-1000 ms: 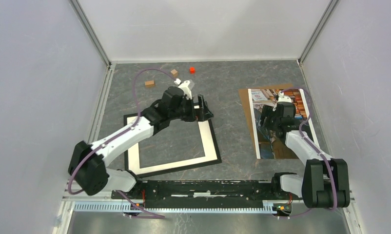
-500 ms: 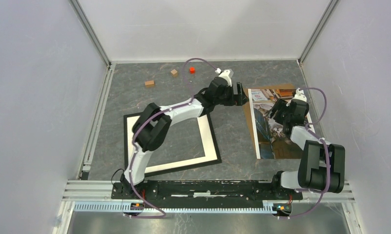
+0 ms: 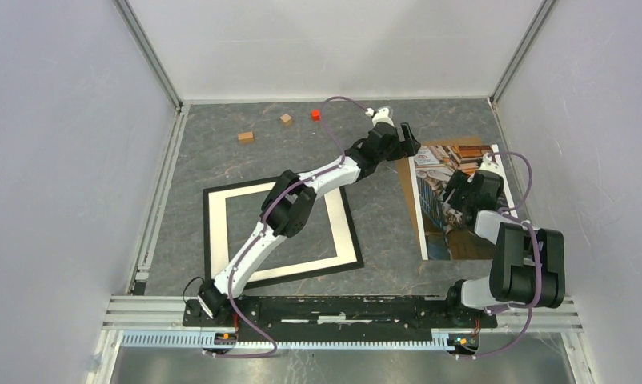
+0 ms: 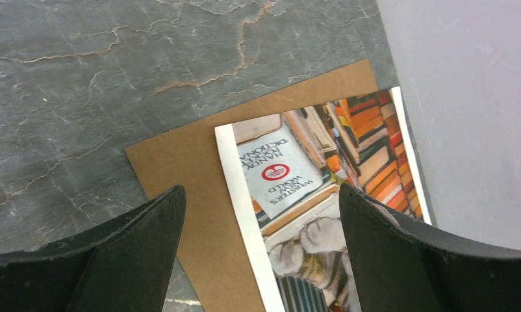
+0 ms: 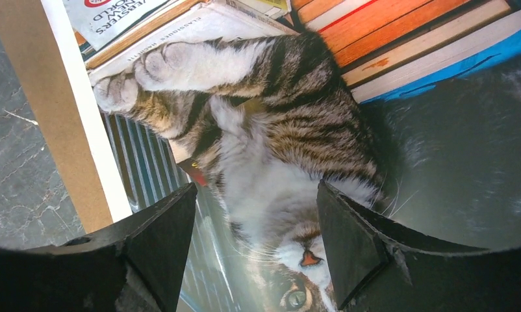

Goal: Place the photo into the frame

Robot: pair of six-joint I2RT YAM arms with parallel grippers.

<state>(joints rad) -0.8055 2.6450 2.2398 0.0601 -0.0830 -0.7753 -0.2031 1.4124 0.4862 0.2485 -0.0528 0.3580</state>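
**Enclosure.** The work area is closed in by plain white walls on the left, at the back and on the right. Aluminium posts run along the rear corners. A slotted aluminium rail at the near edge carries both arm bases.

**Surface.** The tabletop is dark grey with a light, marble-like veining. Near the back wall lie two small brown blocks and one red block, well apart from all other items.

**Task items.** The frame lies flat on the left-centre of the tabletop, with a white mat inside its black edge. The left arm crosses above it. The photo, showing a cat among books, lies flat on a brown backing board at the right, well apart from the frame.

**End effectors.**
- The left end effector is above the far left corner of the board and photo, with its jaws wide apart and nothing between them.
- The right end effector is over the cat in the photo, with its jaws apart. Whether it touches the photo cannot be told.
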